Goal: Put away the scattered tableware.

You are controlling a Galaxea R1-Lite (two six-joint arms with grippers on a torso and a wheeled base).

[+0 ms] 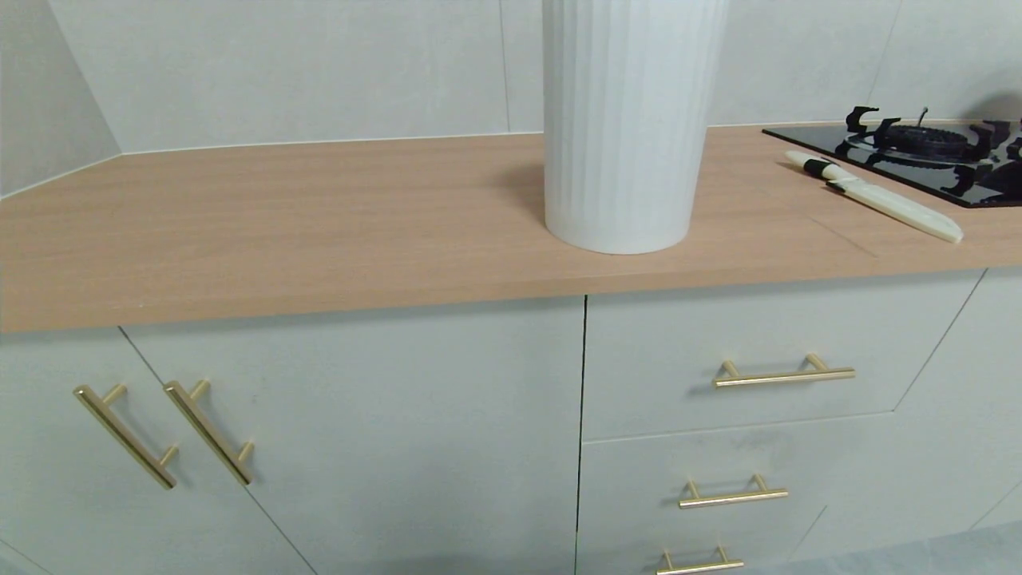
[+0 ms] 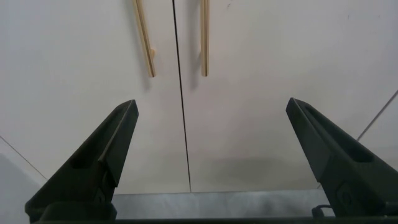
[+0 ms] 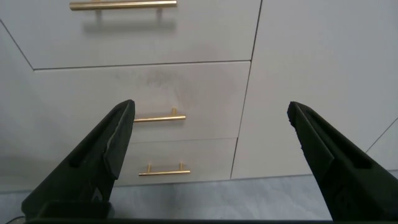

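Observation:
A cream-white knife (image 1: 874, 196) with a black band on its handle lies on the wooden counter (image 1: 319, 231) at the right, its handle end resting just in front of the edge of the black hob. A tall white ribbed container (image 1: 625, 120) stands mid-counter to the knife's left. My left gripper (image 2: 211, 109) is open and empty, facing the cabinet doors below the counter. My right gripper (image 3: 210, 112) is open and empty too, facing the drawer fronts.
A black gas hob (image 1: 926, 156) with a burner grate sits at the counter's far right. Below are two cabinet doors with gold handles (image 1: 209, 431) at the left and three drawers with gold handles (image 1: 782, 374) at the right. Grey wall tiles back the counter.

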